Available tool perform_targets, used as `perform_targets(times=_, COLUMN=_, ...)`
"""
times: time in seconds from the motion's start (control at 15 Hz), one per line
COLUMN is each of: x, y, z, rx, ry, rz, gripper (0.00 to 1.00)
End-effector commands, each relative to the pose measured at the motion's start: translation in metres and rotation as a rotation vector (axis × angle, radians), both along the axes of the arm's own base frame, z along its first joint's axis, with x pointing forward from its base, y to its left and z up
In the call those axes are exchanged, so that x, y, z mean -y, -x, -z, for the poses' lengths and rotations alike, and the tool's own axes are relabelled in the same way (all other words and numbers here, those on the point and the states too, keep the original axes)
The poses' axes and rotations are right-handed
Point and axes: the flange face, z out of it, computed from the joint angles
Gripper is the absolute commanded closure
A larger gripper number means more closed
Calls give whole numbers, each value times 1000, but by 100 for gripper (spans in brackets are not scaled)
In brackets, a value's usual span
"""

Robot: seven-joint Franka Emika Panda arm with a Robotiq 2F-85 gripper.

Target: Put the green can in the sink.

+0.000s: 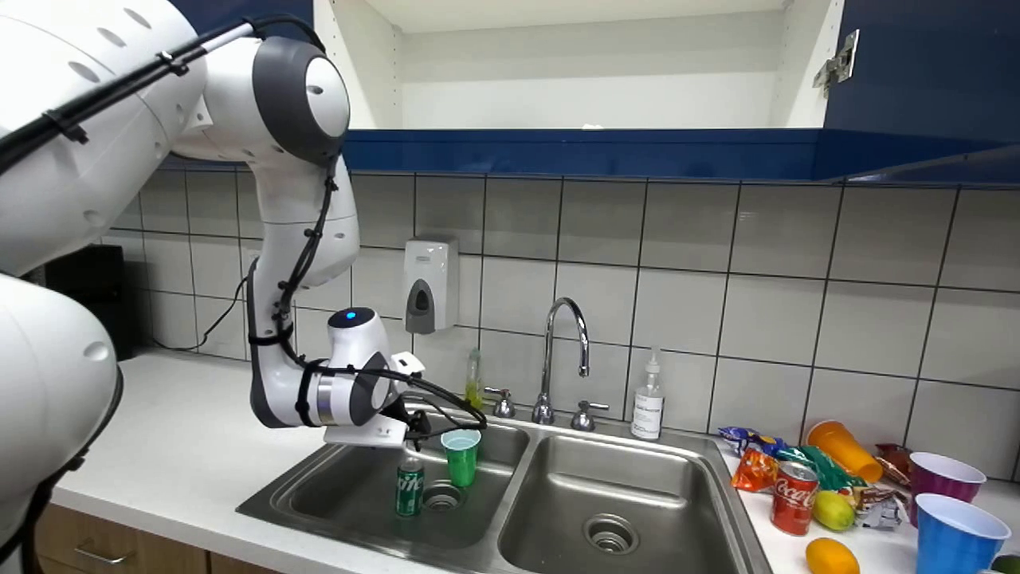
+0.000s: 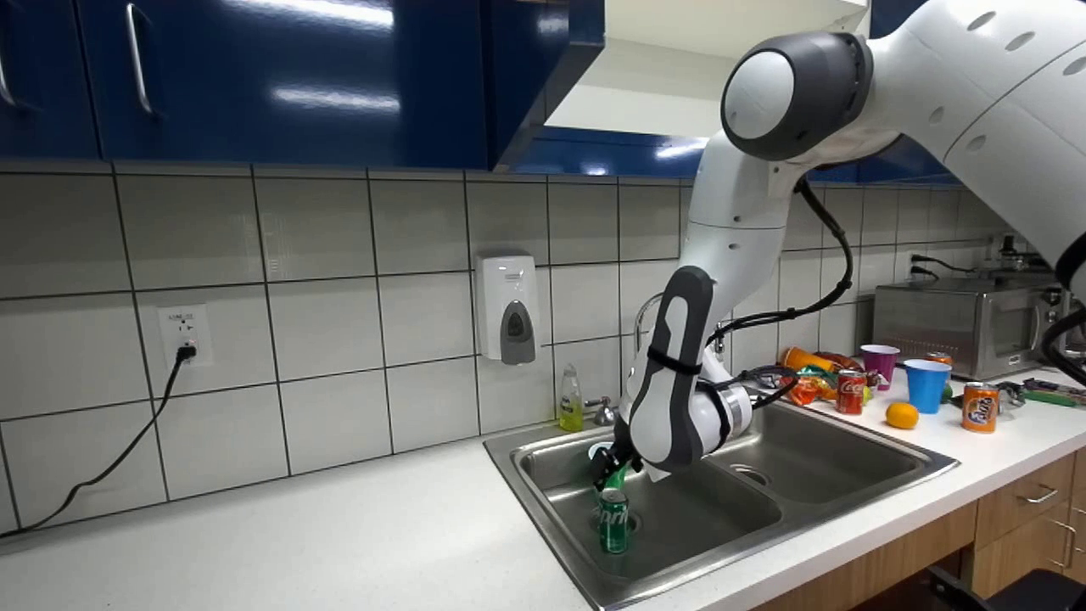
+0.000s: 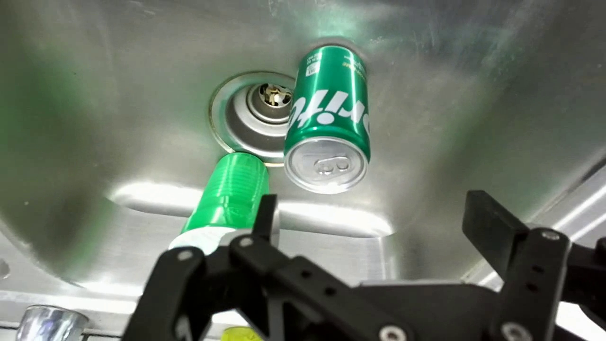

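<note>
Green can: stands upright in the sink, on the floor of a basin, just beside the drain. Sits nearer the front edge of the counter than the green cup, apart from it. Shows a pull-tab end to the camera in the wrist view. Gripper: hangs above the same basin, with fingers spread wide, apart from the can. Overlaps part of the green cup in the wrist view; cannot tell whether touching. Faucet: rises by the counter's back edge. Red can: stands on the counter beside the sink, near packets. Orange fruit: lies closer to the front edge.
</note>
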Motion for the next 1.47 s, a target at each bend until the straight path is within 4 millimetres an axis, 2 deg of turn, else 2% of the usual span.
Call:
perform_targets(times=0.0, x=6, y=43, z=-20, rx=-43, ry=2, rz=10, gripper=0)
perform_targets(times=0.27, x=11, y=92, z=-9, rx=-133, ry=11, rz=24, gripper=0)
perform_targets(times=0.47, x=15, y=121, z=-5, rx=-181, ry=13, rz=31, gripper=0)
perform_targets(times=0.87, x=14, y=164, z=-15, rx=-224, ry=22, rz=43, gripper=0)
perform_targets(times=1.13, x=9, y=182, z=-26, rx=-224, ry=32, rz=61, gripper=0)
perform_targets(times=1.2, x=5, y=167, z=-17, rx=-217, ry=39, rz=62, gripper=0)
perform_targets(times=1.4, x=1, y=168, z=-14, rx=-225, ry=23, rz=80, gripper=0)
